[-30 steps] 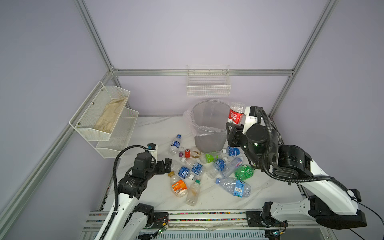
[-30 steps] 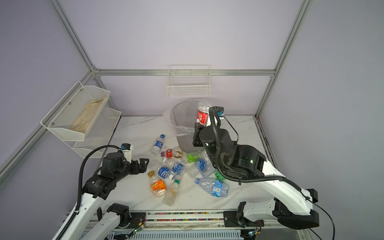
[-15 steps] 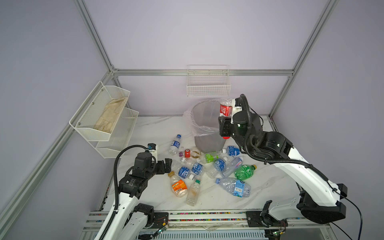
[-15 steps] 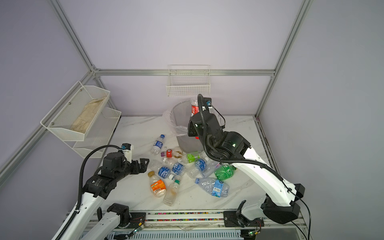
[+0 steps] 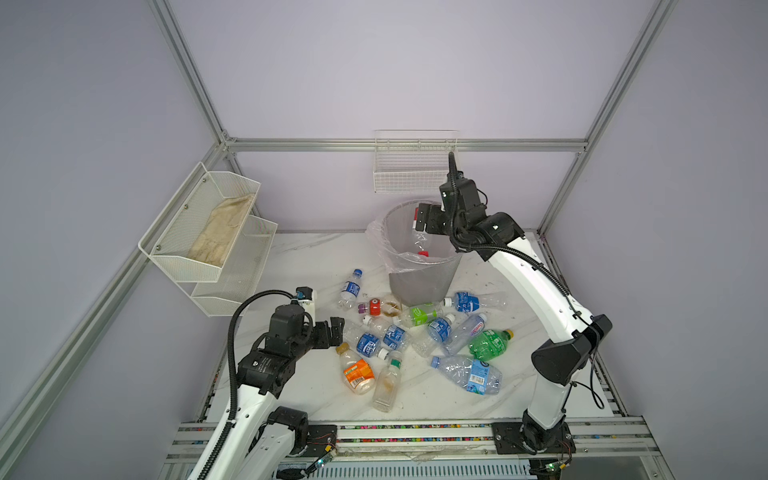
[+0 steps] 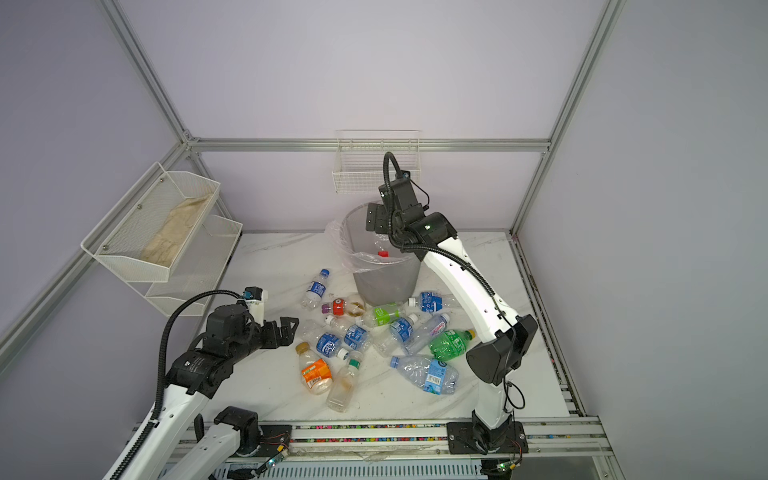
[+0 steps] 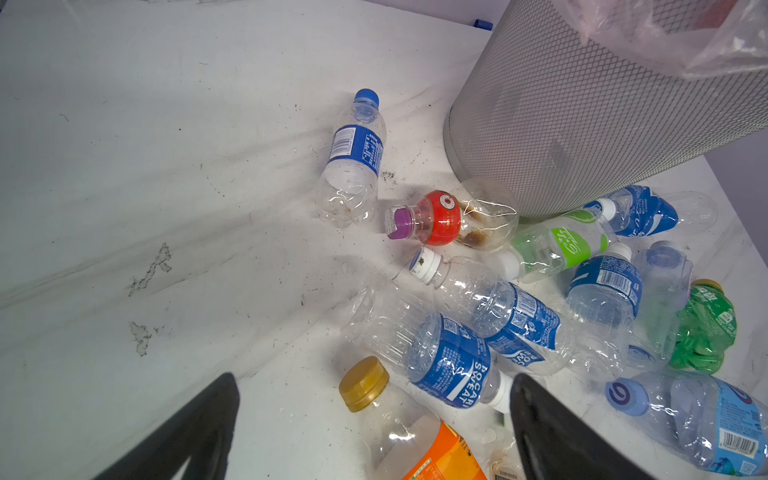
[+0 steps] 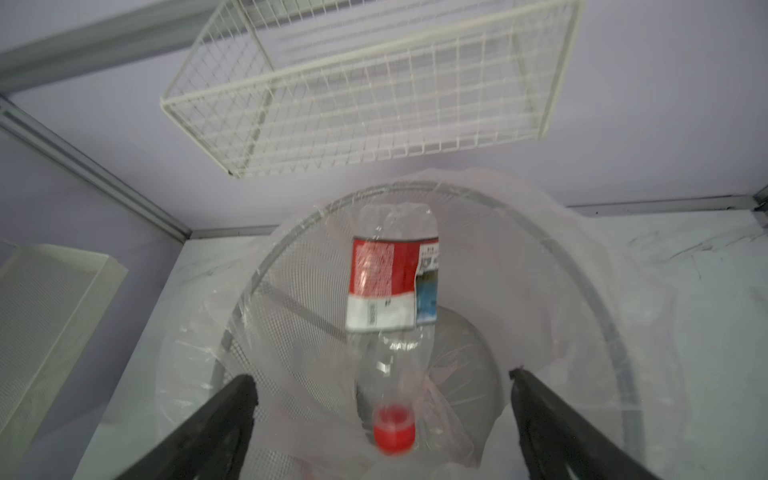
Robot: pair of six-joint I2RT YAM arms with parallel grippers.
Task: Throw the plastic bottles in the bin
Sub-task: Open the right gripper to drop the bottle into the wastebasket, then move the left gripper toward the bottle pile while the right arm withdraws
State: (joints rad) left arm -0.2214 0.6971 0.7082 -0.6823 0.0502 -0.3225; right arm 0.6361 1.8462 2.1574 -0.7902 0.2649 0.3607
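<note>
bin (image 5: 419, 282): round grey metal mesh, tapering toward the base. a crinkled clear bag liner is folded over its rim. it stands toward the back of the white marbled counter (image 5: 291, 266).

right end effector (image 5: 424, 218): hangs over the bin mouth. in the wrist view its black fingers (image 8: 232, 415) are spread wide with nothing clamped between them.

red-labelled bottle (image 8: 390, 282): inside the bin, thin clear plastic, red cap pointing down, touching neither finger. it is blurred, so i cannot tell whether it rests on the liner. in both top views the cap shows low inside the mesh wall.

left end effector (image 5: 336, 330): low over the counter at the left edge of the pile, jaws spread, gripping nothing.

bottles (image 5: 395, 336): they lie on their sides in a loose cluster in front of the bin. most are clear, ribbed and dented, with glossy blue labels.
- orange-labelled bottle (image 5: 356, 372): gold cap, smooth rounded body, nearest the left end effector.
- green bottle (image 5: 490, 343): crumpled, on the right side of the cluster.
- blue-capped bottle (image 5: 350, 286): slightly apart from the rest.
- purple-capped bottle (image 7: 432, 218): red label, just beside the bin base.
</note>
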